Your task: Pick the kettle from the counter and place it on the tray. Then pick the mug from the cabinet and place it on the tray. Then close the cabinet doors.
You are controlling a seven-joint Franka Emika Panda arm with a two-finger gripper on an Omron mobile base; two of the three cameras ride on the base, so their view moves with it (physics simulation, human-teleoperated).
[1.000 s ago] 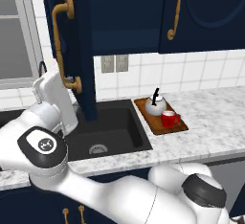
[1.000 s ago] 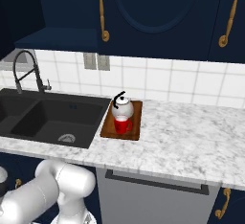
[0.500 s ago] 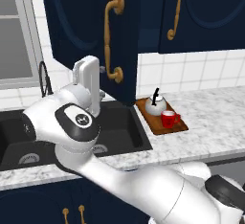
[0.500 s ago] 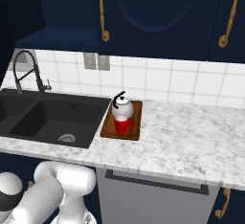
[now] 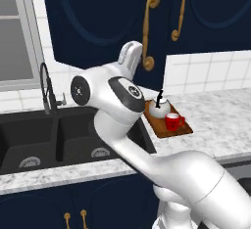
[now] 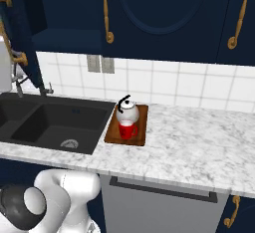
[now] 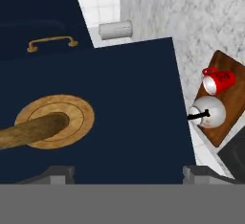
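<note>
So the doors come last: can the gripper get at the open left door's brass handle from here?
Probably yes. The gripper is right at the cabinet door, the brass handle close ahead, jaws apart and nothing between.

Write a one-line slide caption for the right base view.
Kettle and red mug sit together on the wooden tray beside the black sink.

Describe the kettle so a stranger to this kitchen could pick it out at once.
Start at the black double sink set in the speckled marble counter. Just to its right a reddish-brown wooden tray lies on the counter with two small things on it. The kettle is the rounded white-silver one nearer the tiled wall, with a thin black handle on top; the red mug stands in front of it.
</note>
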